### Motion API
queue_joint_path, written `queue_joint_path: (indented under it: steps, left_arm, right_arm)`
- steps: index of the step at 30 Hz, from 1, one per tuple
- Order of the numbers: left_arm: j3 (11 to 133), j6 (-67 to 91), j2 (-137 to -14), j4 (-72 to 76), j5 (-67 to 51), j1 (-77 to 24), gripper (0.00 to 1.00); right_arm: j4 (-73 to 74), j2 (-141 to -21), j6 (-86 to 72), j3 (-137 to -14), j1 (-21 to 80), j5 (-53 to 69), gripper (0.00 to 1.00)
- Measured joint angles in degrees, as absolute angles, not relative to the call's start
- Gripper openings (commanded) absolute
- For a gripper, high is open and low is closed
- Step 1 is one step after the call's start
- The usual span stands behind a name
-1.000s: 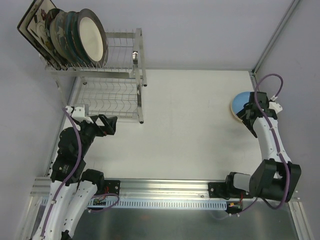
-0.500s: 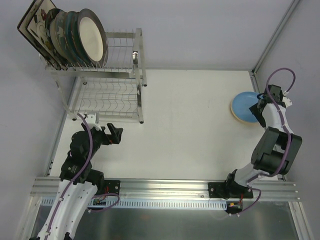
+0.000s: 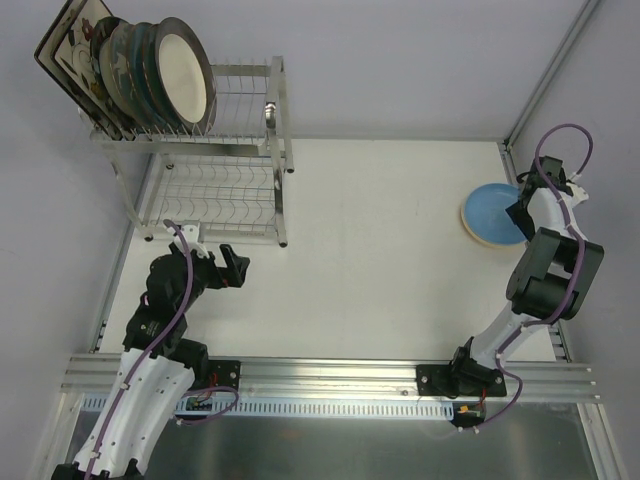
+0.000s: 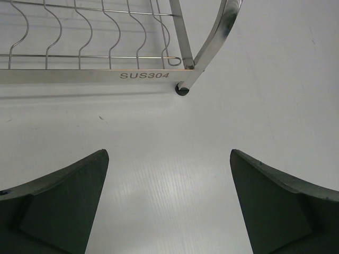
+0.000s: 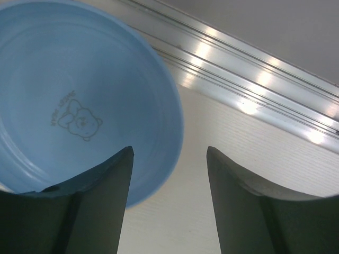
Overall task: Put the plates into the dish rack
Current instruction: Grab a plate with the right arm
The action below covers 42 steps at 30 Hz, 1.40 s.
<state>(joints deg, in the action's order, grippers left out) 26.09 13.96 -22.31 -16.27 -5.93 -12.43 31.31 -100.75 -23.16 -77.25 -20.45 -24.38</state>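
Note:
The dish rack (image 3: pixel 278 110) stands at the far left. Its upper tier holds square floral plates (image 3: pixel 70 45), dark teal plates (image 3: pixel 135 60) and a round dark-rimmed cream plate (image 3: pixel 185 70); the lower tier (image 3: pixel 215 200) is bare. A light blue plate (image 3: pixel 488 212) lies flat at the table's right side. My right gripper (image 3: pixel 520 212) is at its right rim, open. In the right wrist view the blue plate (image 5: pixel 74 100) has its rim between the fingers of the right gripper (image 5: pixel 169 151), untouched. My left gripper (image 3: pixel 235 268) hangs wide open over bare table; the left wrist view shows the left gripper (image 4: pixel 169 153) before the rack's lower tier (image 4: pixel 143 75).
An aluminium rail (image 5: pixel 254 69) and the grey wall run close along the table's right edge, just beyond the blue plate. The rack's foot (image 4: pixel 182 90) stands ahead of the left gripper. A slotted rail (image 3: pixel 320 375) carries both arm bases at the near edge.
The left arm has come down lower beside the rack. The right gripper has moved to the blue plate's right rim, and its jaws have narrowed.

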Motion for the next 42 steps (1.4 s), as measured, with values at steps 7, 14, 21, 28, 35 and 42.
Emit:
queue_joint_path:
  steps: [7,14,21,28,35,42]
  left_arm:
    - [26.0,14.0,-23.2,-16.1,-6.0,-12.4,0.99]
    - [25.8,13.9,-23.4,-15.7,-6.0,-12.4,0.99]
    - [25.8,13.9,-23.9,-15.7,-6.0,-12.4,0.99]
    - [25.7,13.9,-23.9,-15.7,-6.0,-12.4,0.99]
    - [25.7,13.9,-23.9,-15.7,-6.0,-12.4,0.99]
    - [25.7,13.9,-24.0,-15.7,-6.1,-12.4,0.99]
  right_arm:
    - [32.6,-104.1,-23.8,-77.1,-21.5,-26.2,0.59]
    - [31.1,-105.1,-23.3,-77.1,-22.3,-26.1,0.54]
    - [29.1,-107.9,-22.5,-77.1,-22.6,-25.5,0.46]
    - [28.3,-108.6,-21.6,-77.1,-22.7,-25.0,0.29]
    - [26.8,-108.6,-20.3,-77.1,-22.6,-23.5,0.04]
    - [23.5,-108.3,-18.2,-76.1,-20.3,-21.3,0.01]
